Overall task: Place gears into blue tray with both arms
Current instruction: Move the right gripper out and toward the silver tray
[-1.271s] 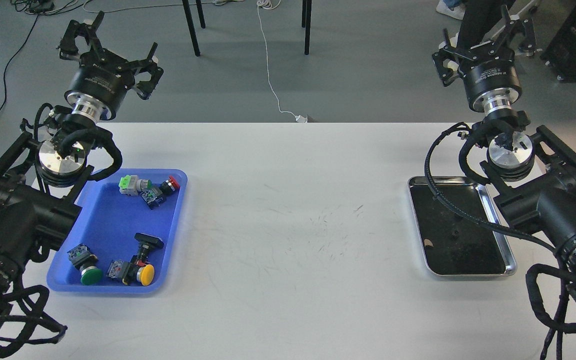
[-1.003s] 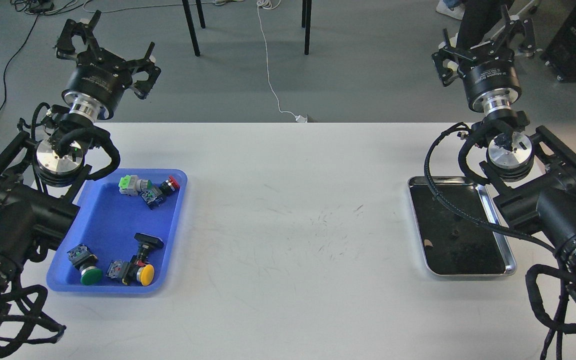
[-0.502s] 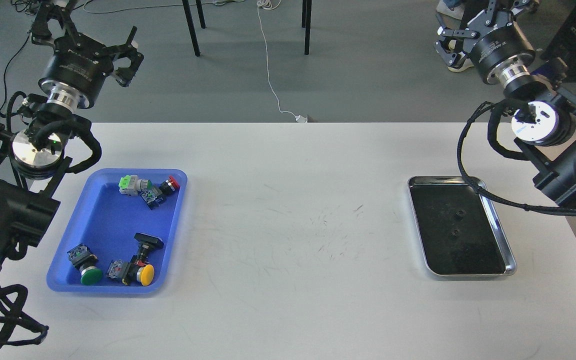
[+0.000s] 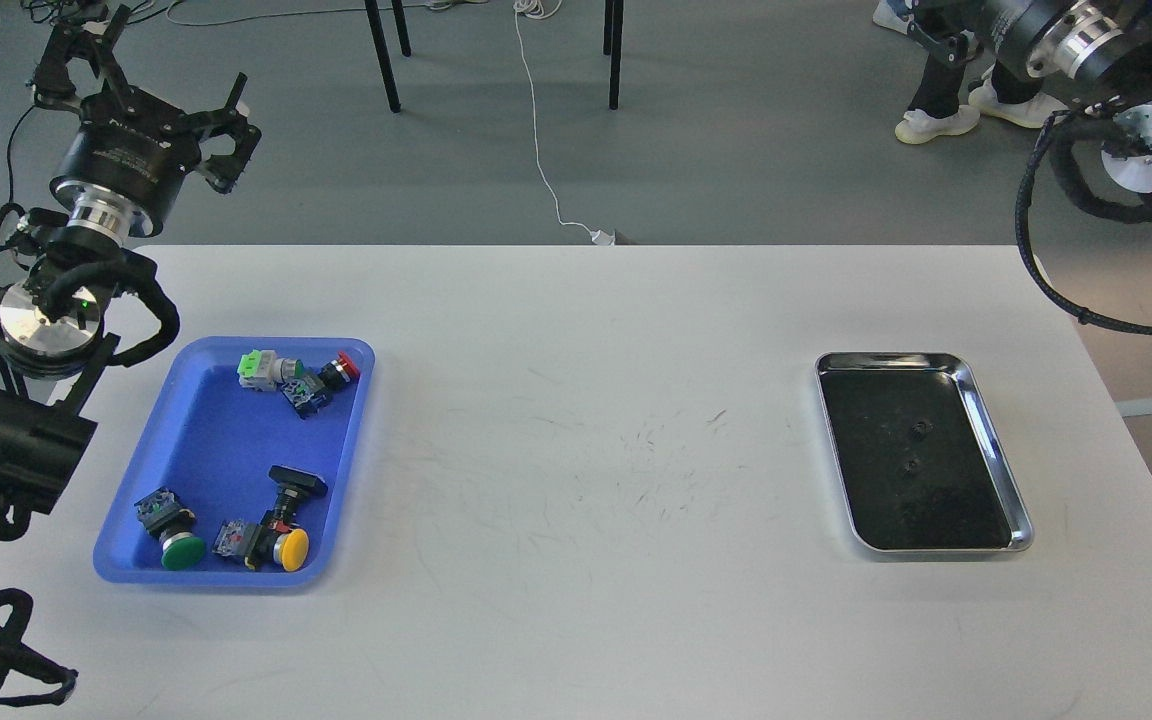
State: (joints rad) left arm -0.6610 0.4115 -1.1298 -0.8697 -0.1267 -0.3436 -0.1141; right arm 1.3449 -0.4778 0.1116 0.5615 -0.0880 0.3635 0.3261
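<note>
Two tiny black gears [image 4: 921, 430] [image 4: 908, 465] lie on the dark bottom of the steel tray [image 4: 1021, 525] at the right. The blue tray [image 4: 216, 440] sits at the left and holds several coloured push-buttons [image 4: 281, 545]. My left gripper [image 4: 141, 90] hangs beyond the table's far left corner, well above and behind the blue tray, open with nothing between its claws. Only the base of my right gripper [image 4: 986, 20] shows at the top right edge. Its fingers are cut off by the frame, far from the gears.
The white table [image 4: 586, 450] is bare between the two trays. Chair legs [image 4: 386, 55] and a white cable [image 4: 541, 150] are on the floor behind it. A person's feet [image 4: 936, 120] stand at the far right.
</note>
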